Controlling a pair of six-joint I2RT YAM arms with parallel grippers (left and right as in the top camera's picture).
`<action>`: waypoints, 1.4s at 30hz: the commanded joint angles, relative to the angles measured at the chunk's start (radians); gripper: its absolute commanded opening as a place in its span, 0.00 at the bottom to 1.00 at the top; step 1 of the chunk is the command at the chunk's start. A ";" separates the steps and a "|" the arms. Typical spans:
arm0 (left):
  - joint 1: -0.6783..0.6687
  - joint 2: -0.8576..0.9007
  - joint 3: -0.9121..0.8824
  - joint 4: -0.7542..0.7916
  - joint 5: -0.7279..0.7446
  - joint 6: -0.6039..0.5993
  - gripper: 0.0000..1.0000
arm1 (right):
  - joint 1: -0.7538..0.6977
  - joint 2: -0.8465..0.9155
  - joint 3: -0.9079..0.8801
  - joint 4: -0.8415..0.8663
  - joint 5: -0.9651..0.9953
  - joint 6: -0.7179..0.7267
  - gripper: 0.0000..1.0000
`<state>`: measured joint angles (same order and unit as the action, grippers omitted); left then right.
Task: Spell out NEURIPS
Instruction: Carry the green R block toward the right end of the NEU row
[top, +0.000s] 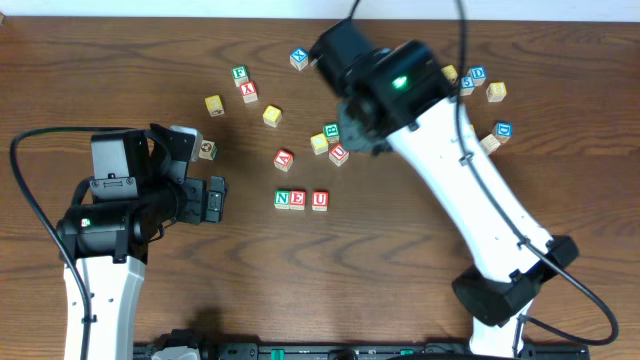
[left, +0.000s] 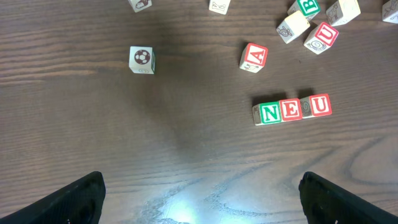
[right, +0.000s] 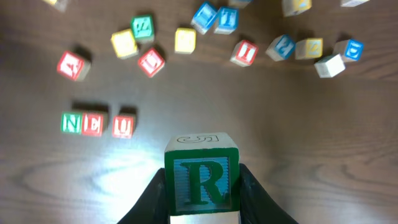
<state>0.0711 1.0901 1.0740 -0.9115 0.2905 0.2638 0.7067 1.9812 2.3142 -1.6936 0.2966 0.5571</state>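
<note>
Right wrist view has the right tool (right: 201, 190) at the bottom middle. Its dark fingers (right: 150, 200) are pressed against both sides of a green-bordered wooden cube lettered R (right: 201, 171). The cube is pinched upright, its R facing the camera, and is held off the dark wooden surface (right: 280, 137).

Ahead of this tool and to its left in that view, a short row stands on the surface. A green-bordered wooden cube lettered N (right: 71, 122) touches a red-bordered wooden cube lettered E (right: 93, 124). A red-bordered wooden cube lettered U (right: 123, 126) sits just beside the E, with a narrow gap between them. Beyond the row lies a red-bordered wooden cube lettered A (right: 73, 65). Farther ahead still is a loose scatter of small coloured cubes (right: 185, 39), their letters too blurred to read.

Left wrist view shows the left tool (left: 199, 202) with its fingers spread wide at the lower corners and nothing between them. The N, E, U row is ahead to its right. A pale wooden cube with a football picture (left: 142, 60) is ahead to its left.

From overhead, the left tool is level with the row and apart from it. The right arm's own body hides its tool.
</note>
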 joint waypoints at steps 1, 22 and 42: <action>0.005 -0.006 0.021 -0.001 0.012 0.013 0.98 | 0.026 -0.030 -0.056 0.002 0.050 0.060 0.01; 0.005 -0.006 0.021 -0.001 0.012 0.013 0.98 | 0.030 -0.386 -0.795 0.483 -0.127 0.139 0.01; 0.005 -0.006 0.021 -0.001 0.012 0.013 0.98 | 0.034 -0.386 -1.257 0.912 -0.138 0.303 0.01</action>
<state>0.0711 1.0901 1.0740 -0.9115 0.2905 0.2638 0.7357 1.6016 1.0981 -0.8162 0.1486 0.8337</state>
